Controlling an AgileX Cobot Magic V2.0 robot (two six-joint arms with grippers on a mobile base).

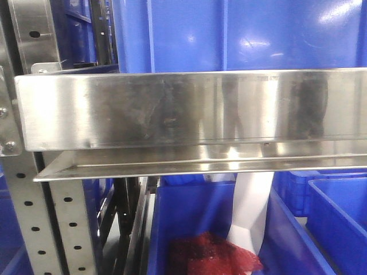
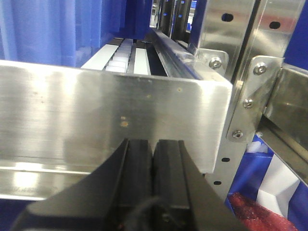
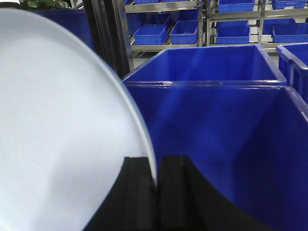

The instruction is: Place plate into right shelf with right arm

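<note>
White plate [image 3: 62, 125] rim pinched in right arm jaws.

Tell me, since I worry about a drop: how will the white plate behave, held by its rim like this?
The plate looks rigid, so it should not sag. Its glossy surface and the thin edge pinched in the right gripper suggest that it could slip or pivot. It stands on edge over a blue bin; it is probably breakable.

No legible text, labels, brands, numbers or signs in any view (steel shelf lip [image 1: 189, 109], blue bins [image 3: 216, 120] and white plate [image 3: 57, 125] all carry bare, unmarked surfaces).
</note>
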